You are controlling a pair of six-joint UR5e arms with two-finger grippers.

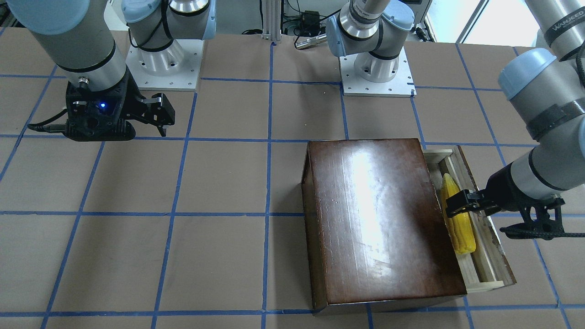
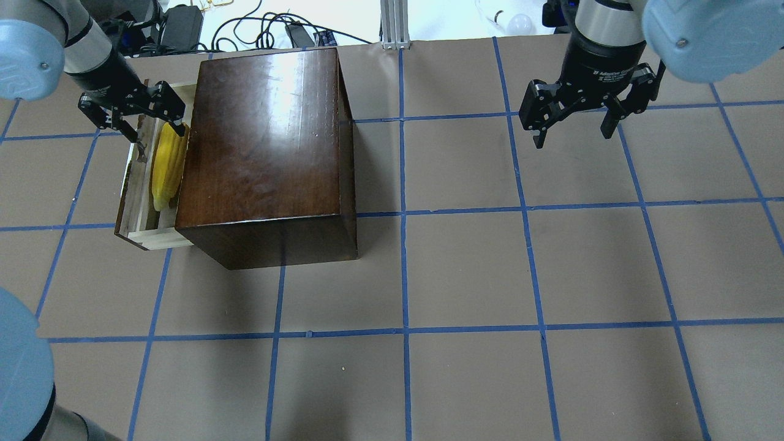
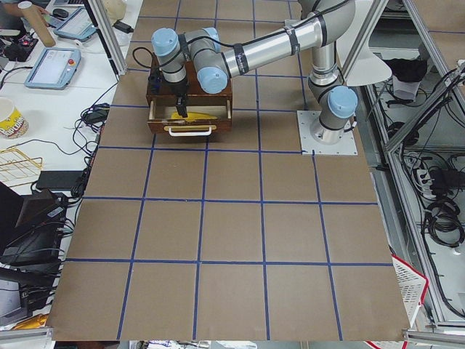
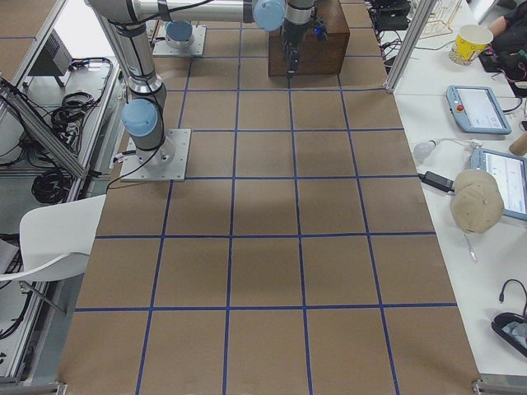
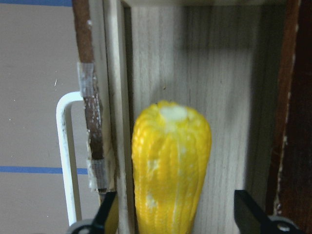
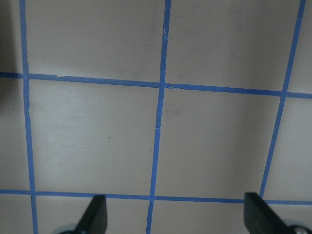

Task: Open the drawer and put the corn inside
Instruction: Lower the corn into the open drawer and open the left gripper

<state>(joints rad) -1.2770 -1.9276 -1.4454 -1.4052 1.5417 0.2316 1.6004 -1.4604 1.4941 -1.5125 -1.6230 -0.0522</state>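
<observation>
— Where is the corn (image 1: 460,233)?
— It lies lengthwise inside the drawer (image 1: 486,284), which is pulled partway out of the dark cabinet (image 2: 263,135). The cob sits close to the drawer's front wall.
— And the left hand (image 2: 159,133)?
— It hangs over the cob with its 2 fingers spread, 1 on each side. The wrist view shows a gap between the cob and the finger on the cabinet side. The other finger sits at the drawer's front wall, near a white handle (image 5: 66,161).
— The right hand (image 2: 572,136)?
— Also spread wide, well apart from the cabinet, above bare tabletop (image 2: 465,263) crossed by blue tape lines.
</observation>
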